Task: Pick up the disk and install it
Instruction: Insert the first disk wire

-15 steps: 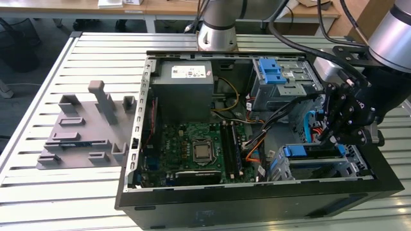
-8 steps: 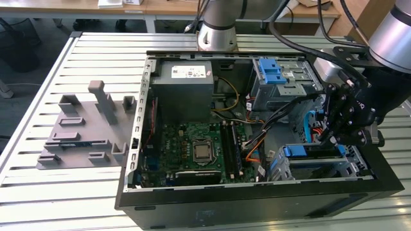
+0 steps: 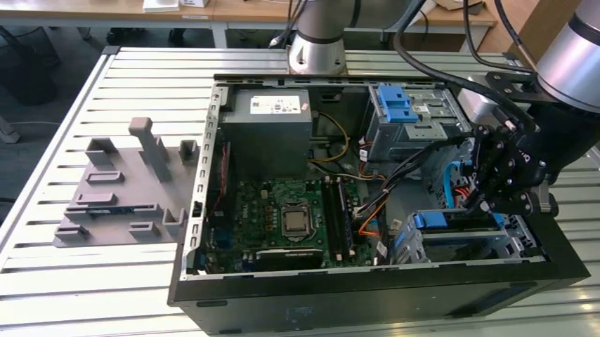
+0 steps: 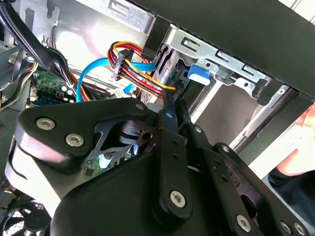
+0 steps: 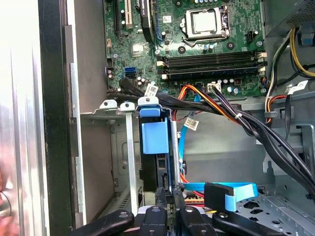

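Observation:
The disk stands on edge in the metal drive cage at the near corner of the open computer case, on the exterior view's right. Its blue carrier frame shows along the top of the slot, with the dark body below it, and a blue tab of the frame appears in the second wrist view. My gripper hangs directly over the cage. The fingers are drawn together with almost no gap. Their tips sit at the disk's exposed edge, and nothing shows between them.
A bundle of black, orange and yellow cables and a blue flat cable cross close beside the cage. The motherboard, grey power-supply box and upper bay with blue latches fill the case. A grey fixture lies on the slatted table. A hand is outside the case.

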`<state>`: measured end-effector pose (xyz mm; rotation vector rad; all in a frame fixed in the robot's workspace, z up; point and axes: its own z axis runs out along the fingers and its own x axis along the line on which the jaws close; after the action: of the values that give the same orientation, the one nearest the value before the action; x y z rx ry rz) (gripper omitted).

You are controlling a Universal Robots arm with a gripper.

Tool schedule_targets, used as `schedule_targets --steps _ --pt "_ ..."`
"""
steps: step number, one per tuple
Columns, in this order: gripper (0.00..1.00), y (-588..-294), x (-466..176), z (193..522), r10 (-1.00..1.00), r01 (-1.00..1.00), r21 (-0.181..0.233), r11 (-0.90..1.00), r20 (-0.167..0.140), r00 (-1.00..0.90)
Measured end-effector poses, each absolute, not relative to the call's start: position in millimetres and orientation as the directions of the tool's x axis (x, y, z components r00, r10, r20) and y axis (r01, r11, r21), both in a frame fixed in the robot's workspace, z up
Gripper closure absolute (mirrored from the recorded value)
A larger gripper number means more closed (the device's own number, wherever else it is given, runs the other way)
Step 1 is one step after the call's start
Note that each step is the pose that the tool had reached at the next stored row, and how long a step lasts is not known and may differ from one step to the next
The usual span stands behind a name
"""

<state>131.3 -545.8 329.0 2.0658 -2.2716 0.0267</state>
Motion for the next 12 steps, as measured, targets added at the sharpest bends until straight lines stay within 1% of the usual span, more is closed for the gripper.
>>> schedule_targets --steps 6,7,12 --pt "0.82 -545.8 131.4 329.1 -0.994 -0.995 0.035 0.096 0.064 -0.093" --pt "0.76 -545.8 131.4 329.7 -0.994 -0.995 0.035 0.096 0.064 -0.093" --pt "0.76 -545.8 131.4 334.8 -0.994 -0.995 0.036 0.096 0.064 -0.093"
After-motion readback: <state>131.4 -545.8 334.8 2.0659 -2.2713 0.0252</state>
